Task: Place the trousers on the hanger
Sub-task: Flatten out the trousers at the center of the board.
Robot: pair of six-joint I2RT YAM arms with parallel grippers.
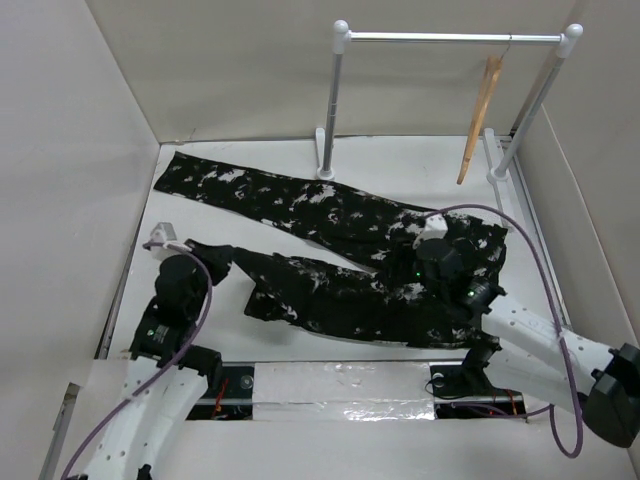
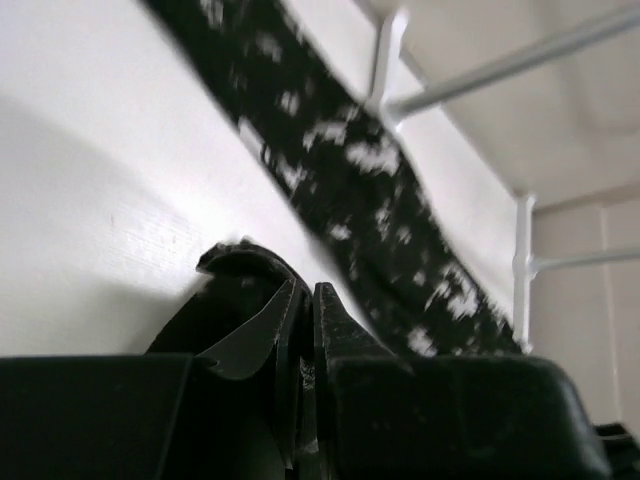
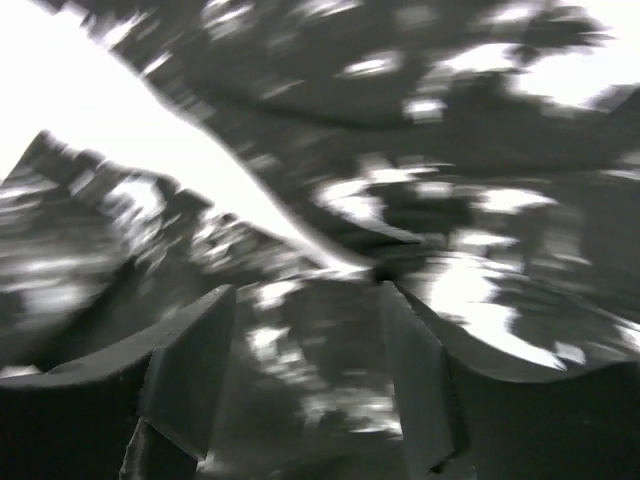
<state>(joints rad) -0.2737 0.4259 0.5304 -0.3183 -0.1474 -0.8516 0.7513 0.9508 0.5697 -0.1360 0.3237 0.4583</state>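
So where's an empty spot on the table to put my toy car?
Best is the bare strip at the back, between the trousers and the rack, below the hanger. A smaller wedge is bare between the two legs, on the left. The middle and right are all trousers.

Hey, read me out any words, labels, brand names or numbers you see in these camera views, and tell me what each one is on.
None: no readable text in any view.
The trousers carry only white splatter, no visible tag.
The hanger and rack are bare.
The left arm and right arm show no lettering.
The right wrist view is too blurred to read.
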